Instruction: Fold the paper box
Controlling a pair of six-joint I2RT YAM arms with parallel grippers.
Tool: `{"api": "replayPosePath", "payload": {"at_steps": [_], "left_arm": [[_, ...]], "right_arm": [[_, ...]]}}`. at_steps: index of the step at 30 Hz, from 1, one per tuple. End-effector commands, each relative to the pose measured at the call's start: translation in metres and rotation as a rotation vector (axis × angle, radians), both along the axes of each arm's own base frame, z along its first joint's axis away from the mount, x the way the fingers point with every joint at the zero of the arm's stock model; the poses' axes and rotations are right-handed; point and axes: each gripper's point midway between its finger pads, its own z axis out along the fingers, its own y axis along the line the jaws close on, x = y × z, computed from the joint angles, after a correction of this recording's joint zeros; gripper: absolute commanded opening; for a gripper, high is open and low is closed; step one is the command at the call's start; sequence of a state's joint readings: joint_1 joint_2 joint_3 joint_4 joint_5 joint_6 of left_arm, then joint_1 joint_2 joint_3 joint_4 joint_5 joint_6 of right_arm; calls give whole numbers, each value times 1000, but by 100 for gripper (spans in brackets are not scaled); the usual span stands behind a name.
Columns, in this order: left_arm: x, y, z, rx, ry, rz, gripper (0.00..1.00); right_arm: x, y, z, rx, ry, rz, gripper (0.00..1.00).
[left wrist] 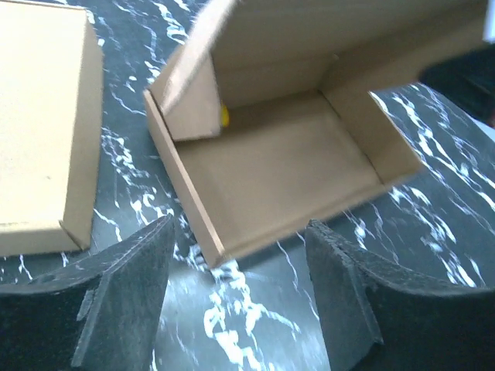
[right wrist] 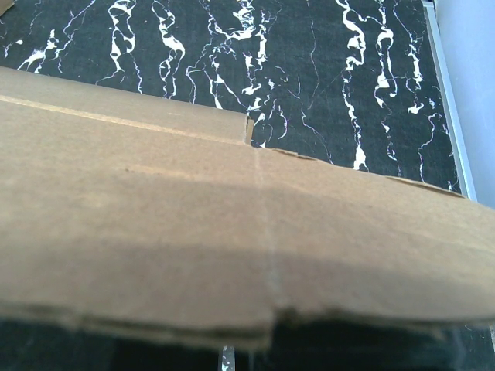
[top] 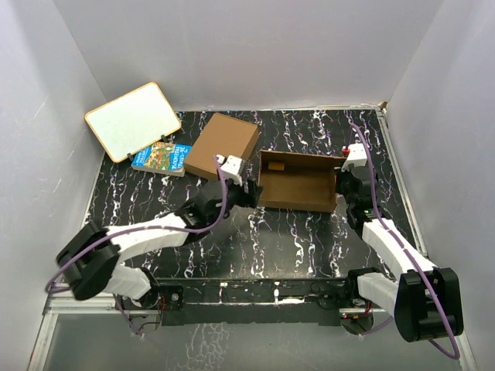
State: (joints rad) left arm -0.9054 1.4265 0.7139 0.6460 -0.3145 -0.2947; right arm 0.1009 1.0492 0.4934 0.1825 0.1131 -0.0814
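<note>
The paper box (top: 298, 184) lies at the table's middle as an open brown tray with its side walls up. In the left wrist view its floor (left wrist: 271, 174) shows, with a large flap raised over it. My left gripper (top: 251, 193) is at the box's left near corner. Its jaws are open and empty (left wrist: 240, 309), and the corner lies just ahead of them. My right gripper (top: 345, 171) is against the box's right wall. In the right wrist view a cardboard panel (right wrist: 232, 232) crosses the middle of the frame and hides the fingers.
A closed plain brown flat box (top: 224, 145) lies just behind and to the left of the paper box, and shows in the left wrist view (left wrist: 39, 131). A blue book (top: 162, 157) and a white board (top: 133, 120) are at the back left. White walls enclose the table.
</note>
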Motion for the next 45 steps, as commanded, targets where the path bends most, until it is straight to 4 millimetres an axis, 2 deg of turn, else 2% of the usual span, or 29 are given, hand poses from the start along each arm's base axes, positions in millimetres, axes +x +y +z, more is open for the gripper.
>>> {"api": "replayPosePath", "payload": {"at_steps": [1,3,5,10,14,17,19,23,28,35,39,45], "left_arm": [[-50,9,37,-1,-55,-230,73],[-59,16,52,-1,-62,-285,81],[-55,23,66,-6,-25,-320,82],[-25,39,110,-149,75,-420,82],[3,34,154,-232,48,-428,82],[29,24,170,-279,65,-421,80],[51,12,162,-293,127,-421,76],[84,-11,148,-324,227,-453,62],[104,-35,120,-371,362,-506,54],[106,-45,79,-353,459,-513,52],[105,-47,69,-331,473,-512,52],[106,-49,49,-284,503,-507,51]], "right_arm": [[-3,5,-8,-18,29,30,8],[-4,6,-10,-20,35,43,8],[-4,9,-12,-21,39,62,8],[-5,10,-13,-31,41,78,8],[-5,10,-13,-39,38,85,8],[-5,11,-13,-45,37,93,8],[-4,11,-13,-49,35,97,8],[-5,13,-13,-57,34,112,11],[-5,13,-11,-65,31,117,11],[-5,11,-11,-78,31,115,13],[-5,11,-11,-87,32,117,14],[-6,5,-9,-130,38,110,21]]}}
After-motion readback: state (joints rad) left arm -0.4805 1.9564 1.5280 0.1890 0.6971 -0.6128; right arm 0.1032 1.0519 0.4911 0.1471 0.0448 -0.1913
